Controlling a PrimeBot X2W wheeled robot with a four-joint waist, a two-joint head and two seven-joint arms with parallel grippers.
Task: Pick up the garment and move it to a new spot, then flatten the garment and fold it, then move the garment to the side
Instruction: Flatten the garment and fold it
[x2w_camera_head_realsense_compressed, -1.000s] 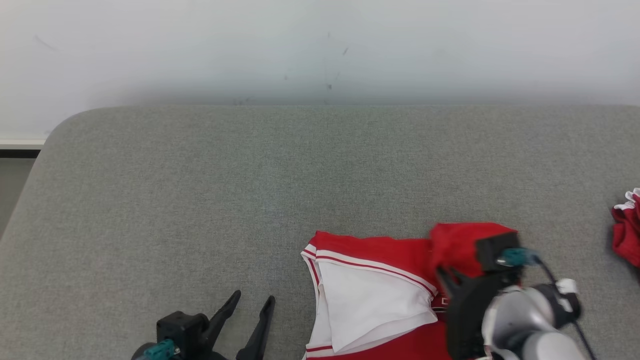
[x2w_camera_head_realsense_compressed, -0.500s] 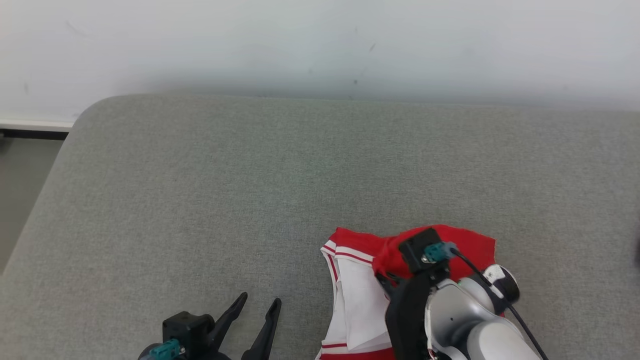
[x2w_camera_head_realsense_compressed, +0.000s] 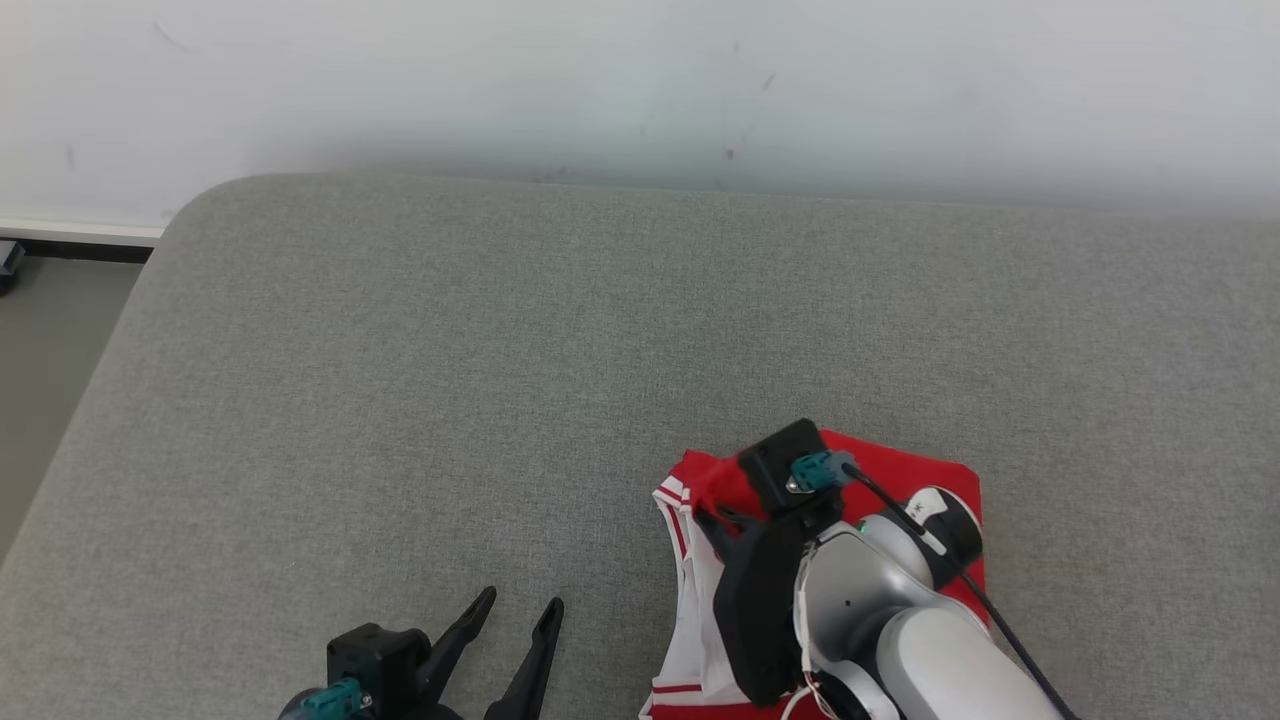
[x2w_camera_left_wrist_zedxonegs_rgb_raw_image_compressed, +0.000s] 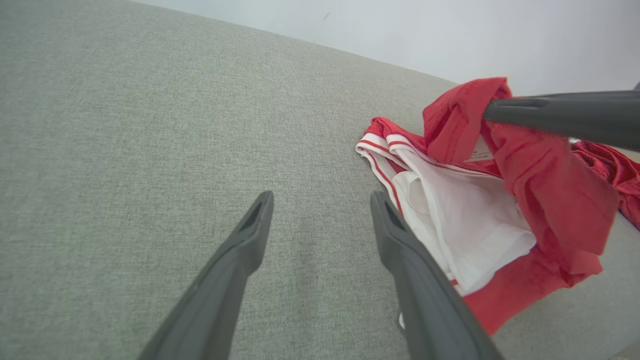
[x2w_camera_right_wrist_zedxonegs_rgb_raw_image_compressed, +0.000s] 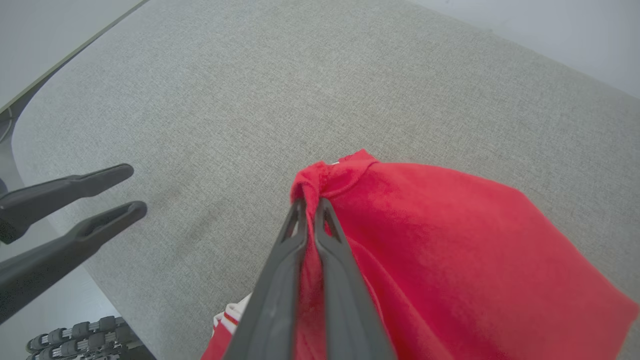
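One grey fabric surface (x2w_camera_head_realsense_compressed: 400, 400) carries the red-and-white garment (x2w_camera_left_wrist_zedxonegs_rgb_raw_image_compressed: 475, 225) near its front edge, seemingly half folded over. Its lifted red fold is pinched tight in the right hand (x2w_camera_right_wrist_zedxonegs_rgb_raw_image_compressed: 310, 205); the left hand (x2w_camera_left_wrist_zedxonegs_rgb_raw_image_compressed: 321, 196) hangs beside it, fingers spread, empty.

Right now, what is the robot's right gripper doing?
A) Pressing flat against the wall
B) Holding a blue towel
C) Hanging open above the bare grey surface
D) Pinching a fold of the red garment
D: in the right wrist view the right gripper has its two fingers shut on a bunched fold of the red garment.
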